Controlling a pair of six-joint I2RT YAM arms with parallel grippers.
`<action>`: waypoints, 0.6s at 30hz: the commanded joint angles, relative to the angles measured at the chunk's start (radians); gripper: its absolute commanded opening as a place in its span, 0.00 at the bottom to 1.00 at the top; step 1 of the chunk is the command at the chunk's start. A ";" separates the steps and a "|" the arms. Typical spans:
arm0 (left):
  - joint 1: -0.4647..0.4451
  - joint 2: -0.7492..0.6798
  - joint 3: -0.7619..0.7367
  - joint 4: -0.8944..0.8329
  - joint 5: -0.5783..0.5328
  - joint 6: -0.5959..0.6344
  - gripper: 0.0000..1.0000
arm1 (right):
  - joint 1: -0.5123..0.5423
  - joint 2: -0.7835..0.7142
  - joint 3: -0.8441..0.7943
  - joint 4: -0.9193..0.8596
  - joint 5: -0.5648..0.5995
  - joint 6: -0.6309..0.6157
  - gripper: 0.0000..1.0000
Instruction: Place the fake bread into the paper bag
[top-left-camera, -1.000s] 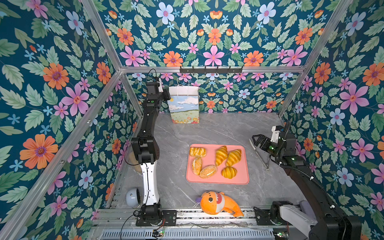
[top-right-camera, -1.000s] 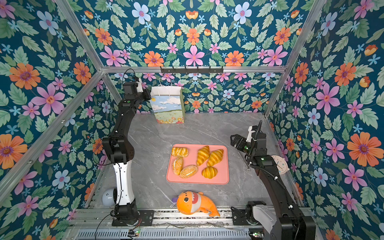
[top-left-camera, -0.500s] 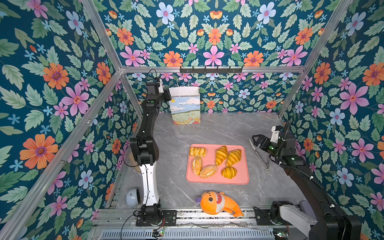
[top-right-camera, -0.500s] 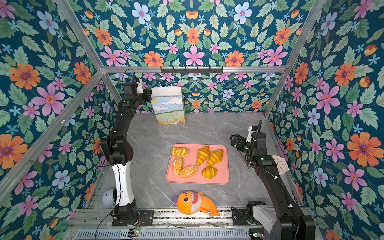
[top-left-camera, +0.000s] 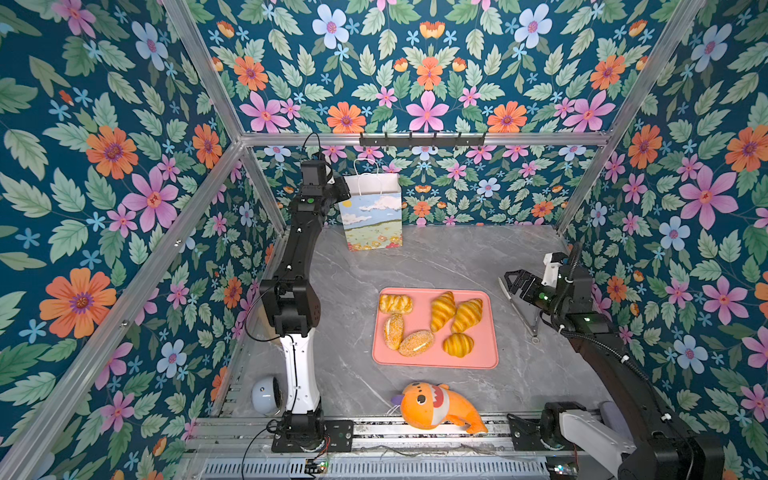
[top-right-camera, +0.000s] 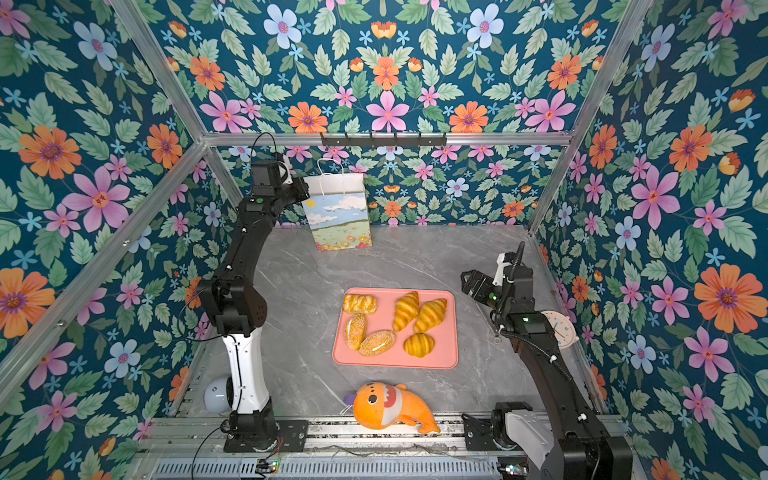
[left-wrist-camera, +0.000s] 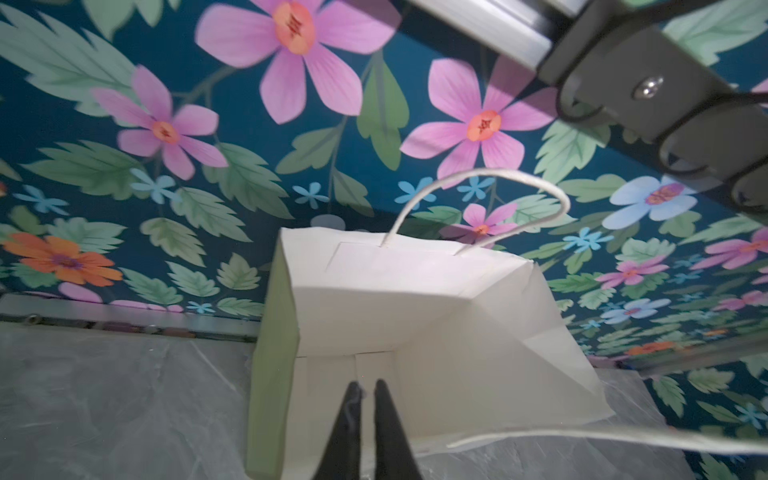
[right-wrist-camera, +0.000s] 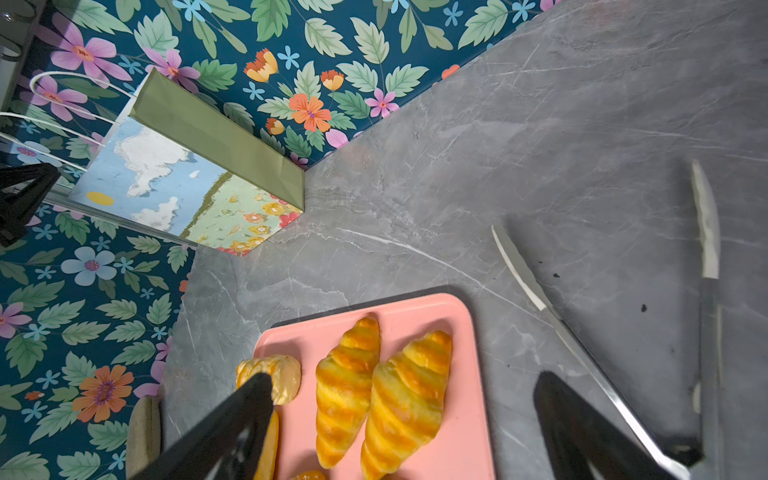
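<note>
Partly hiding the fake bread (right-wrist-camera: 345, 386), right tool (right-wrist-camera: 403, 379) gapes empty; left tool (left-wrist-camera: 366, 387), barely parted, holds nothing.

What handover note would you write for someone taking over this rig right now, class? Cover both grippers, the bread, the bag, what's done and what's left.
Left gripper: jaws a little apart at the open mouth of the paper bag, gripping nothing visible.
Right gripper: wide open, empty, beside the pink tray.
Fake bread: all six pieces on the tray.
Done: bag stands upright and open at the back.
Left: bag all six.
</note>
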 joint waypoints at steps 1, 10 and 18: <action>0.001 -0.006 0.010 -0.047 -0.133 0.021 0.41 | 0.001 -0.004 -0.003 0.002 0.003 0.005 0.99; 0.001 0.074 0.102 -0.065 -0.126 0.046 0.55 | 0.001 0.001 -0.009 0.007 -0.001 0.013 0.99; 0.001 0.115 0.126 -0.071 -0.110 0.056 0.60 | 0.001 0.019 -0.016 0.016 -0.003 0.020 0.98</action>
